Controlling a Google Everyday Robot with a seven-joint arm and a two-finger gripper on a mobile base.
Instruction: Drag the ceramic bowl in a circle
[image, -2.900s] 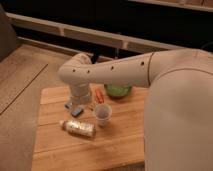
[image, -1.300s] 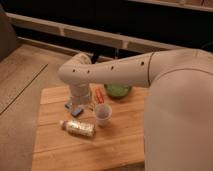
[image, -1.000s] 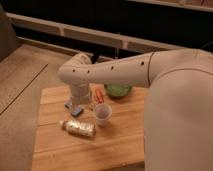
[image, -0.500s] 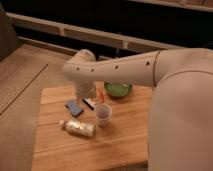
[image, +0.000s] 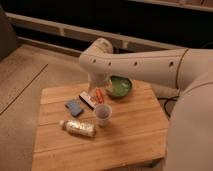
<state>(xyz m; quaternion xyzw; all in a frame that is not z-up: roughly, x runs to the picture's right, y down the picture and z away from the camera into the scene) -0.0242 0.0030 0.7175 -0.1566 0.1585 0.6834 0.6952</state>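
Note:
The green ceramic bowl (image: 119, 86) sits on the far middle of the wooden table (image: 135, 130), upright, its left part hidden behind my arm. My gripper (image: 98, 86) hangs down from the white arm's bend, just left of the bowl and over the table's far edge. I cannot tell whether it touches the bowl.
A small translucent cup (image: 102, 114) stands at the table's middle. A bottle (image: 78, 127) lies on its side at the front left. A blue block (image: 74, 107), a dark bar (image: 87, 99) and an orange packet (image: 99, 95) lie near the gripper. My white arm fills the right side.
My arm has swung to the right, toward the bowl. The dark bar, partly covered before, now shows clearly. The table's things have not moved.

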